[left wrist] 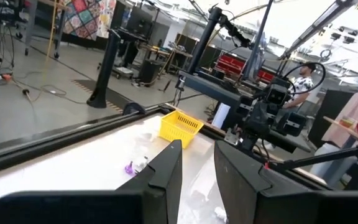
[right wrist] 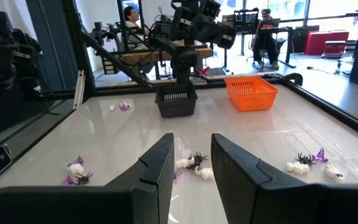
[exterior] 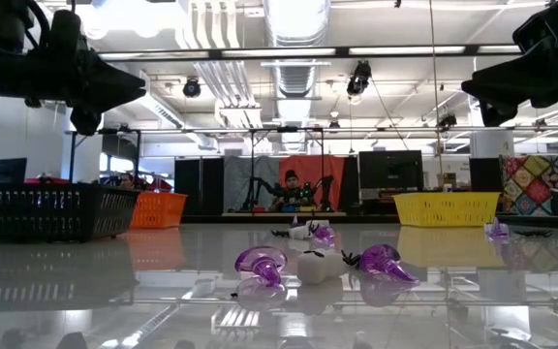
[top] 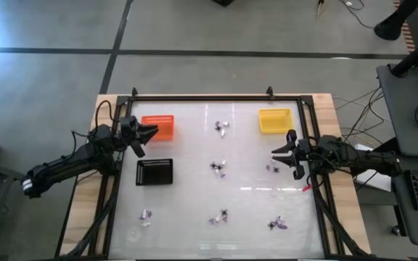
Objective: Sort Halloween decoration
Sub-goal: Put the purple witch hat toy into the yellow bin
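Observation:
The Halloween decoration lies in small scattered clusters of white, purple and black trinkets on the white tabletop: one far-centre [top: 223,127], one mid-table [top: 218,168], one by the right arm [top: 273,168], and three along the near side [top: 146,215] [top: 220,217] [top: 278,224]. The closest cluster [exterior: 313,264] shows purple and white pieces. My left gripper [top: 149,133] [left wrist: 197,180] hovers open and level at the table's left, beside the orange tray. My right gripper [top: 278,154] [right wrist: 191,168] hovers open and level at the right. Neither has anything between its fingers.
An orange tray [top: 160,127] stands far left, a black tray [top: 154,172] nearer on the left, and a yellow tray [top: 275,120] far right. A black frame [top: 216,96] rims the table. People sit in the room beyond.

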